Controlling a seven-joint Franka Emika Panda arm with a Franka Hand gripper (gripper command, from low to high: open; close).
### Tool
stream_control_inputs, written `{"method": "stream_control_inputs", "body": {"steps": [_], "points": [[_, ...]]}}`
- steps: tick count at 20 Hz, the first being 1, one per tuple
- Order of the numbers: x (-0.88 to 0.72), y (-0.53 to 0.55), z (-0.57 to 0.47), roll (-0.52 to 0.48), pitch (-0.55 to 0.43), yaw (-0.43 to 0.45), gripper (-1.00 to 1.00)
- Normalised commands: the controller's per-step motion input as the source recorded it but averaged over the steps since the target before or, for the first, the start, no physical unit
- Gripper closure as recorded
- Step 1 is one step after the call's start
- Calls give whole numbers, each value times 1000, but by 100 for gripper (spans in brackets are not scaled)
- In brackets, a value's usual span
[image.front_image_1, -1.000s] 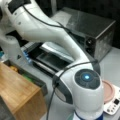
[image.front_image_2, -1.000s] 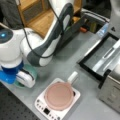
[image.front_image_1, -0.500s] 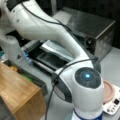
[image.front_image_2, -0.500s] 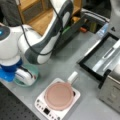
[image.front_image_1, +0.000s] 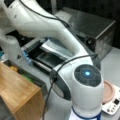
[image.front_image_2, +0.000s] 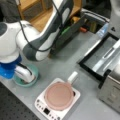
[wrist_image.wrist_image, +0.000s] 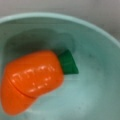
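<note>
The arm has risen slightly; gripper (image.front_image_2: 25, 75) stays low over bowl (image.front_image_2: 35, 72) with carrot (wrist_image.wrist_image: 32, 77).

- A robotics lab staged as a kitchen: a grey worktop (image.front_image_2: 75, 65) carries a white hot plate with a pink pan (image.front_image_2: 58, 101).
- A steel toaster oven (image.front_image_1: 96, 32), black tray (image.front_image_2: 101, 58) and wooden shelving (image.front_image_2: 37, 12) surround the arm.
</note>
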Motion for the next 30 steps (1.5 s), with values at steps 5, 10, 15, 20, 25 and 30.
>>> {"method": "stream_control_inputs", "body": {"steps": [5, 10, 15, 20, 25, 30], "points": [[-51, -10, -33, 115, 44, -193, -100], [-164, 71, -53, 89, -2, -465, -100], [-221, 89, -46, 39, -21, -345, -100], [-277, 50, -68, 26, -66, -142, -100], [-334, 10, -138, 20, -103, -102, -100], [-374, -10, -231, 33, -156, -109, -100]]}}
